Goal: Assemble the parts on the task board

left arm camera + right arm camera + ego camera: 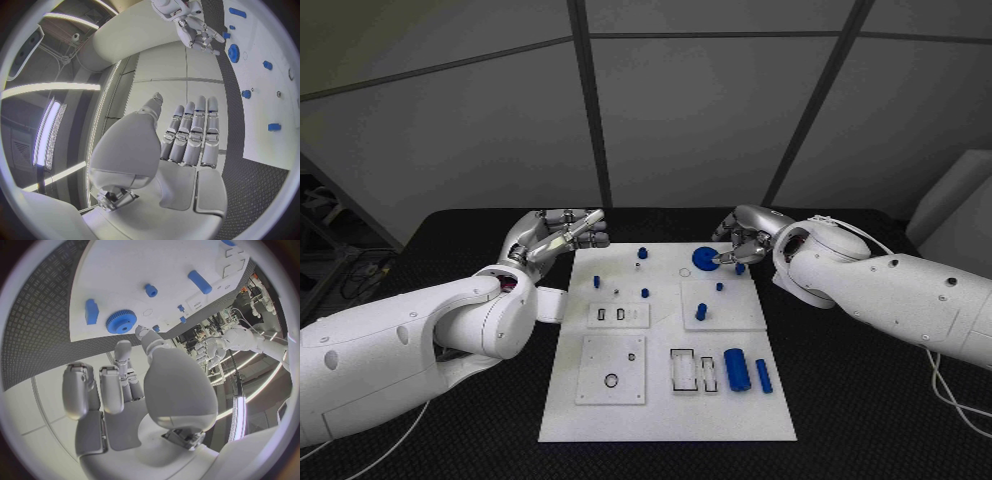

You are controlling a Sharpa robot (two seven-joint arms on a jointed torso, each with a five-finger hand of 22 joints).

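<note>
The white task board (668, 415) lies in the middle of the black table. A blue gear (705, 258) lies flat near the board's far edge, also seen in the right wrist view (120, 321). My right hand (744, 240) hovers just to the right of the gear with its fingers nearly closed; its fingertips (142, 332) are close to the gear's rim. My left hand (560, 238) is beyond the board's far left corner with straight fingers (190, 132) and an empty palm. A thick blue cylinder (736, 368) and a thin blue bar (763, 375) lie at the board's near right.
Several small blue pegs (645, 293) stand across the board's far half, two (701, 312) on a raised square plate. One white sub-plate (615, 368) and slotted frames (684, 370) sit on the near half. Black table (877, 420) surrounds the board.
</note>
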